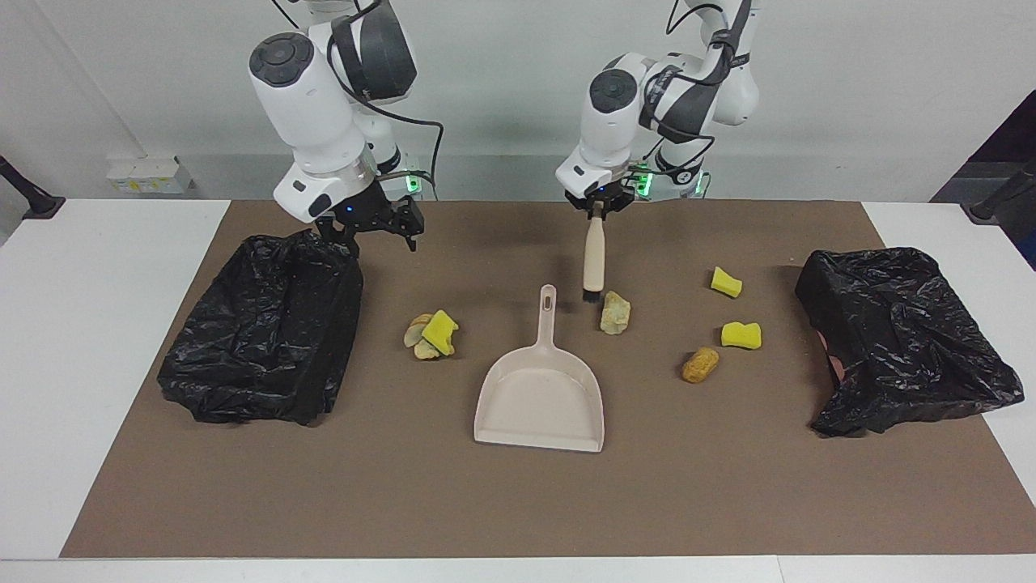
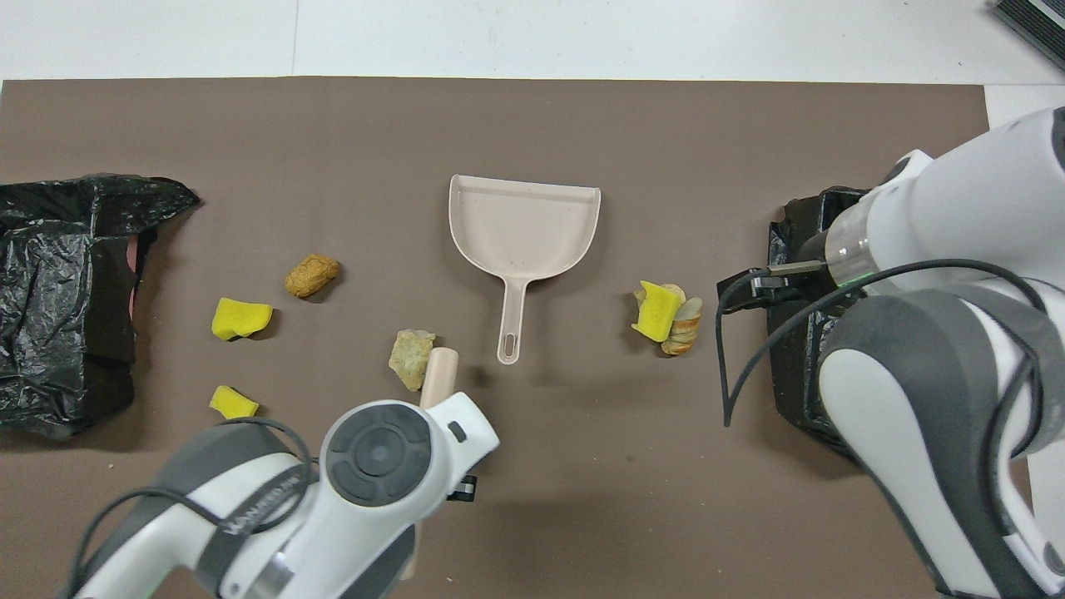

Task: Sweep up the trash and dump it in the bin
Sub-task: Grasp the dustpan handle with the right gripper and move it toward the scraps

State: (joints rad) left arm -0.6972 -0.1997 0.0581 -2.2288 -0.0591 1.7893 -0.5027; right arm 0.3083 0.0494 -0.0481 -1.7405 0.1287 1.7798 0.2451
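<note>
Left end effector (image 1: pixel 597 207) hidden overhead by wrist

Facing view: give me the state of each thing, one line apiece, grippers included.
Left gripper: shut on brush.
Brush: held about level, bristles down beside the pale rock.
Right gripper: open, empty, over the bin's edge.
Dustpan: flat on the mat, empty, not held.
Pale rock: loose on the mat.
Bin: lined with a black bag, open.

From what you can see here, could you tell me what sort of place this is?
Probably a robot lab's test bench: two arms mounted at a white table with a brown mat, staged trash such as a sponge piece, and bag-lined bins.
</note>
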